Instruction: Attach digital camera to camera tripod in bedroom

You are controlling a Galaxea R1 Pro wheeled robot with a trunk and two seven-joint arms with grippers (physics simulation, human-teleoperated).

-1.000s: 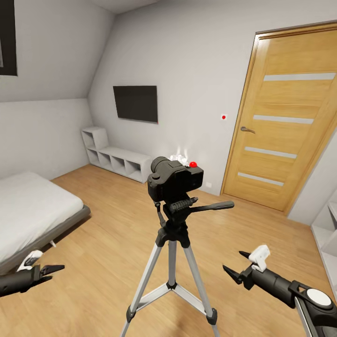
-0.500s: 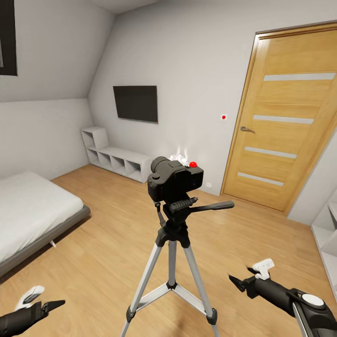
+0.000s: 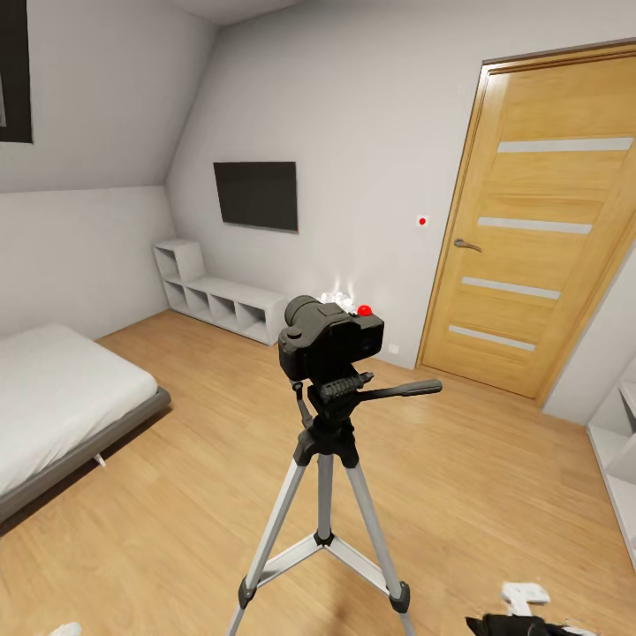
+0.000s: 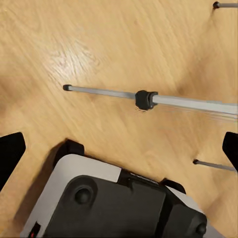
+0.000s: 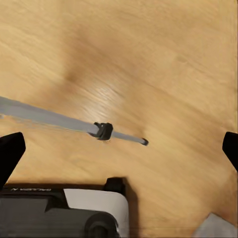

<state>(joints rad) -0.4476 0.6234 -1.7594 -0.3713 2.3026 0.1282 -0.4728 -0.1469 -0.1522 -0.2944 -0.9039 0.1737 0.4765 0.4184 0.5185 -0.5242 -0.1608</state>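
Black digital camera [image 3: 329,342] atop camera tripod [image 3: 325,495]

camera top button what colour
Bright red; the button on the camera shows best in the head view.

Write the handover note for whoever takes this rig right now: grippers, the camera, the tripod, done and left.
Left gripper: open, empty, pointing down at the wood floor.
Right gripper: open, empty, also facing the floor.
Digital camera: sitting upright on the head of the camera tripod, red button up.
Tripod: standing on three legs mid-room, between the bed and the door.
Done: camera appears mounted; neither gripper touches it.
Left: probably nothing; check the camera sits firm.
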